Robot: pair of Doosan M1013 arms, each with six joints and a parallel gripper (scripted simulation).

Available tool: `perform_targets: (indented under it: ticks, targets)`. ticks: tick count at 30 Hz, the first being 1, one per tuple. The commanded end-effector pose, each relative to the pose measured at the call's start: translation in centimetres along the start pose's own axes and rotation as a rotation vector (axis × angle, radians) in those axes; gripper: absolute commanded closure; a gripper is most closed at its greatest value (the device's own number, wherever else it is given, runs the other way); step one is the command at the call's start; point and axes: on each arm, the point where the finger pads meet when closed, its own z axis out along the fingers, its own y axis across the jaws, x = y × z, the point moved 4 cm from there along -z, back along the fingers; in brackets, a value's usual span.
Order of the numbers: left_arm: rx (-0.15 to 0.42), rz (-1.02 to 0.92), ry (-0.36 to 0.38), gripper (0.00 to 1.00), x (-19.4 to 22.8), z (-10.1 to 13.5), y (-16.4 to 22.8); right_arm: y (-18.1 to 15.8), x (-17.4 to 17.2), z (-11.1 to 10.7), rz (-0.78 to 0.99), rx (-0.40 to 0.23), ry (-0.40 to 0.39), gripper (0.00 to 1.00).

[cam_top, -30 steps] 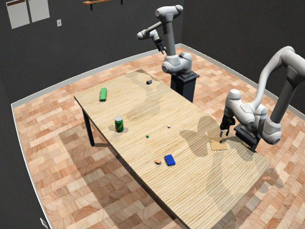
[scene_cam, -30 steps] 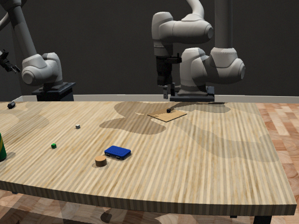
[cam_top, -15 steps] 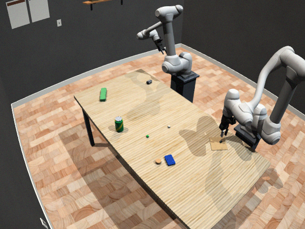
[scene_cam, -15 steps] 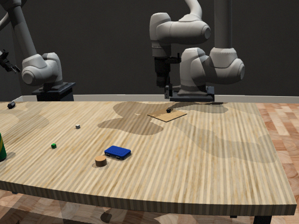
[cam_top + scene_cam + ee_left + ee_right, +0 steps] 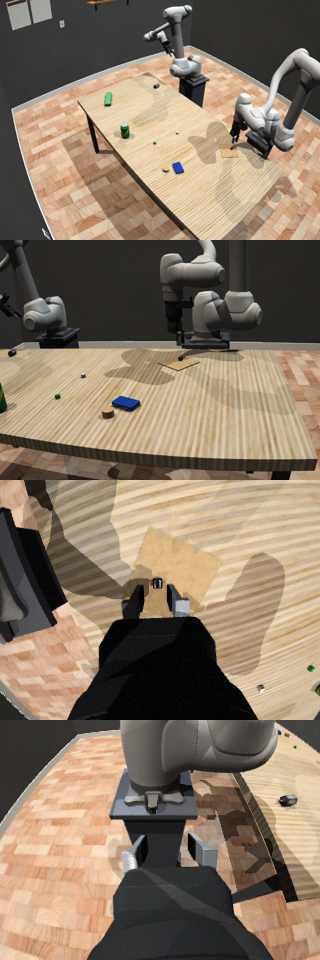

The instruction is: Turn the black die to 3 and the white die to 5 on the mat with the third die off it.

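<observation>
Overhead, left hand [image 5: 235, 140] [image 5: 178, 339] [image 5: 157, 599] pointing down, fingers parted, above mat [image 5: 228, 153] [image 5: 178, 366] [image 5: 186, 570].

Left claw [image 5: 235, 139] [image 5: 179, 338] [image 5: 157, 599] partly closed, fingers nearly in line in exterior view; body shifted slightly.
</observation>
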Motion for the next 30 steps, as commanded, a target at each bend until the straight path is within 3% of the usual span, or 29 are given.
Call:
perform_targets:
  ticks: [1,30]
  targets:
    - [-0.005,0.003,0.003,0.36,-0.1,0.0,0.4,-0.2,-0.1,0.0,-0.002,0.003,-0.007,0.00]
    - [-0.005,0.003,0.003,0.36,-0.1,2.1,0.4,-0.2,-0.1,0.0,-0.002,0.003,-0.007,0.00]
